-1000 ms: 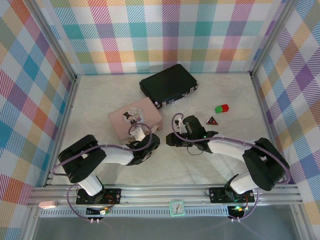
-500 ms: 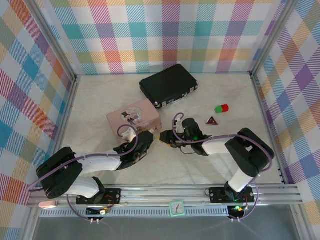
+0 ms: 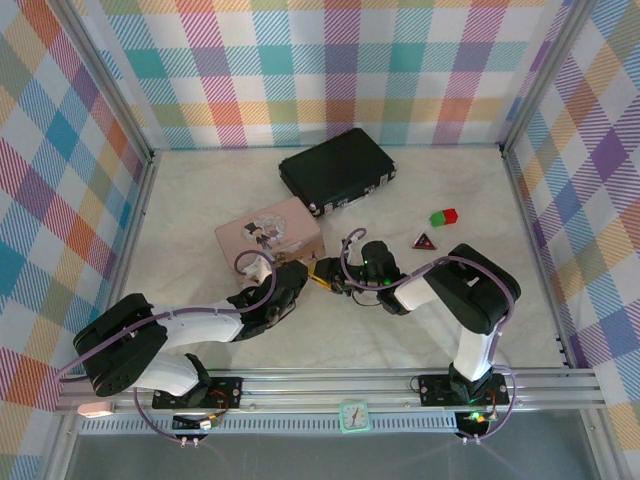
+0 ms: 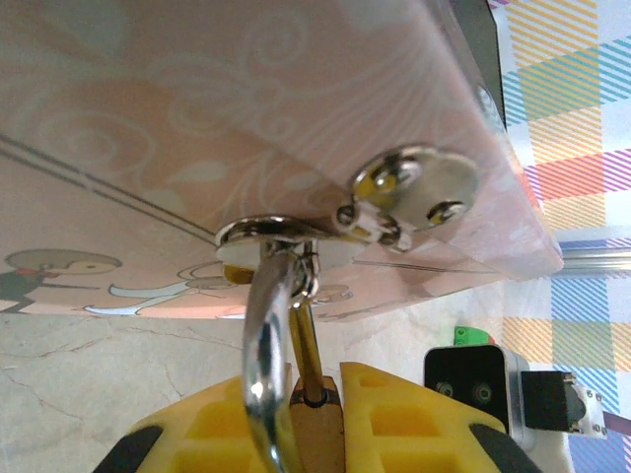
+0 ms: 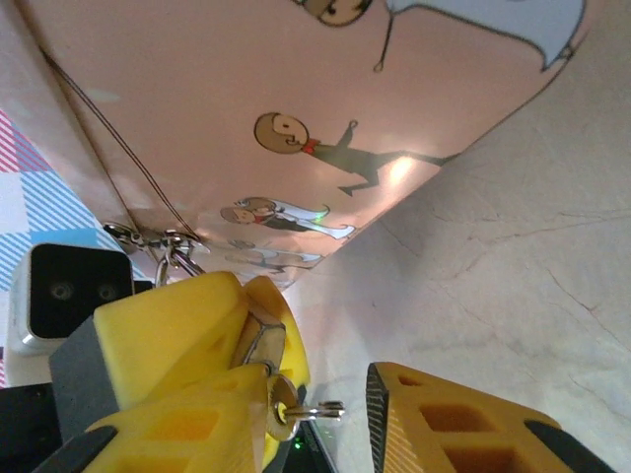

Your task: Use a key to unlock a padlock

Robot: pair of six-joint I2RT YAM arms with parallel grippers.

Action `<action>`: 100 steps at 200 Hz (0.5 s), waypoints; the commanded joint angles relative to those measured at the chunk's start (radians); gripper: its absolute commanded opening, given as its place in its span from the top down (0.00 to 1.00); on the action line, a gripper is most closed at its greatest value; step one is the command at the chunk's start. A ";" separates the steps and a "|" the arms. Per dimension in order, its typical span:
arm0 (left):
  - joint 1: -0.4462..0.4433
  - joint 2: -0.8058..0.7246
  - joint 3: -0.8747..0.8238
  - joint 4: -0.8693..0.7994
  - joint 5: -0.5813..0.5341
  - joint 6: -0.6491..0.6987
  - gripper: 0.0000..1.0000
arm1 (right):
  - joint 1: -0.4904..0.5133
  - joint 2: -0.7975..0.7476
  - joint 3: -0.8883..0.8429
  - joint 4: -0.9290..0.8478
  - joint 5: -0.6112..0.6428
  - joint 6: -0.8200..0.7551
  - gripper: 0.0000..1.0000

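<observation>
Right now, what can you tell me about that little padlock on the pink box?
The padlock is tiny: a shiny silver shackle curving out of a brass-coloured body. The shackle is hooked through the metal hasp on the front of the pink box and looks closed. The left gripper clamps the body between its yellow fingers. In the right wrist view, the key sits at the body's free end, apparently at the keyhole.
</observation>
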 commanded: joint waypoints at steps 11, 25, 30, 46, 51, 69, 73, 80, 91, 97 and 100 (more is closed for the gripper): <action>-0.005 0.006 -0.005 0.091 0.004 -0.014 1.00 | 0.005 0.016 0.019 0.095 0.009 0.043 0.74; -0.005 0.012 -0.005 0.100 0.008 -0.015 1.00 | 0.005 0.017 0.021 0.101 0.009 0.052 0.78; -0.005 0.014 -0.005 0.104 0.009 -0.016 1.00 | 0.005 0.019 0.022 0.107 0.009 0.057 0.79; -0.005 0.025 -0.005 0.116 0.014 -0.020 1.00 | 0.005 0.024 0.023 0.126 0.008 0.074 0.81; -0.005 0.028 -0.006 0.123 0.016 -0.021 1.00 | 0.006 0.026 0.022 0.130 0.008 0.077 0.81; -0.005 0.043 -0.007 0.149 0.025 -0.024 1.00 | 0.007 0.030 0.026 0.131 0.008 0.082 0.82; -0.005 0.045 -0.007 0.153 0.027 -0.026 1.00 | 0.008 0.030 0.028 0.133 0.009 0.081 0.82; -0.005 0.050 -0.007 0.159 0.031 -0.027 1.00 | 0.008 0.029 0.028 0.133 0.009 0.084 0.84; -0.005 0.055 -0.008 0.168 0.034 -0.029 1.00 | 0.008 0.028 0.027 0.134 0.012 0.087 0.90; -0.005 0.057 -0.007 0.168 0.034 -0.029 1.00 | 0.008 0.029 0.027 0.137 0.012 0.092 0.93; -0.005 0.058 -0.008 0.168 0.033 -0.029 1.00 | 0.008 0.028 0.026 0.138 0.014 0.094 0.95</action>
